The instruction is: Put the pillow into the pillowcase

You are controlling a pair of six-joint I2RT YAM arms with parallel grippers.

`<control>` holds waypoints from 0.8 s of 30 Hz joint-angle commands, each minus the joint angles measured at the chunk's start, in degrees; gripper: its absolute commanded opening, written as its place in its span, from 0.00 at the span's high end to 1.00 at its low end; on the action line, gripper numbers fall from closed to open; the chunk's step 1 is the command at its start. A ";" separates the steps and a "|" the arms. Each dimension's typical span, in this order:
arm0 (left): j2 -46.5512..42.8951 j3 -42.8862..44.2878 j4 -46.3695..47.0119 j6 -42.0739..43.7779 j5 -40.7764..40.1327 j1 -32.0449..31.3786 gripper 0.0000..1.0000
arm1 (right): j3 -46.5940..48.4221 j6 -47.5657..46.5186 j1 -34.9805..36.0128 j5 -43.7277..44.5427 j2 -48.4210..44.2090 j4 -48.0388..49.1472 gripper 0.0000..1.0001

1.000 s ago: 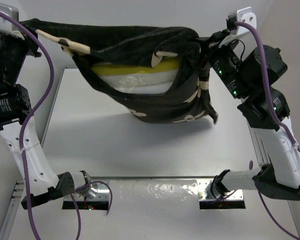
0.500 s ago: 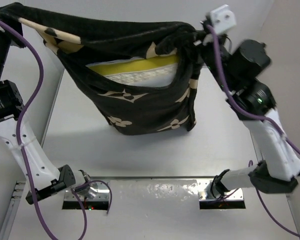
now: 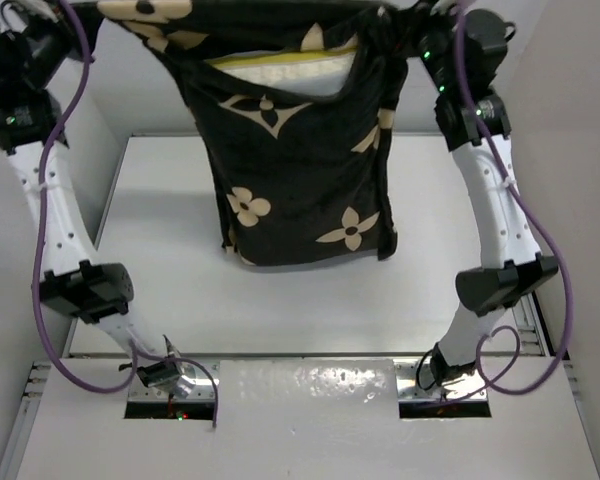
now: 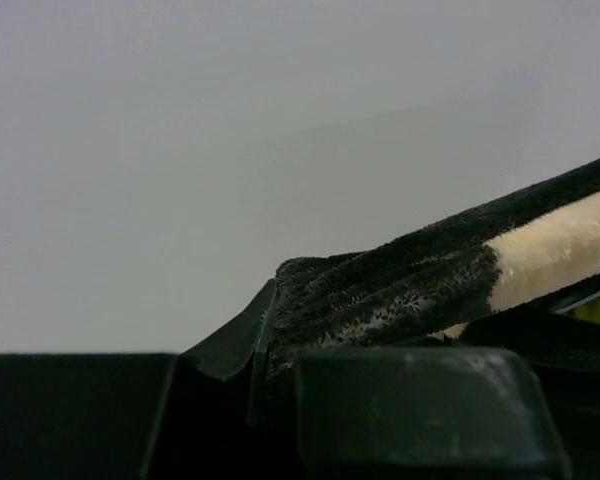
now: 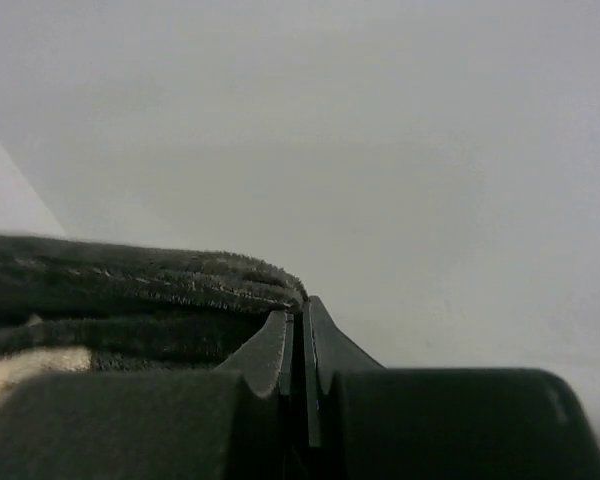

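Left pincer [image 4: 263,345]: jaws clamped tight on a fold of the case [image 3: 300,170], with black pile and a tan stripe running off to its right. Right pincer [image 5: 305,340]: jaws almost flush, the velvet hem entering them from its left. From above, that corner bunches at the tips, so I read it as gripped. Both pincers are raised high. The case hangs as a sack between and below them, mouth up, and its bottom looks clear of the table [image 3: 160,290]. The pillow [image 3: 280,70] sits inside, just under the line joining the pincers and nearer the right one. Its cream face and yellow band show in the mouth; how deep it reaches is hidden. Judgement: the case is limp and will drape wherever it is unsupported, though its pile should give the jaws fair friction. The pillow looks bulky and springy, probably light for its size, and is likely to drag on the velvet rather than slide freely. The hem corners at either end of the mouth are the right places to hold. The bites look shallow, so a slip under load is the main risk.
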 commanded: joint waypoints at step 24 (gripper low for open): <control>-16.59 -17.10 -15.79 33.84 1.48 -10.24 1.00 | -51.48 20.84 -9.69 -19.55 -35.97 19.78 1.00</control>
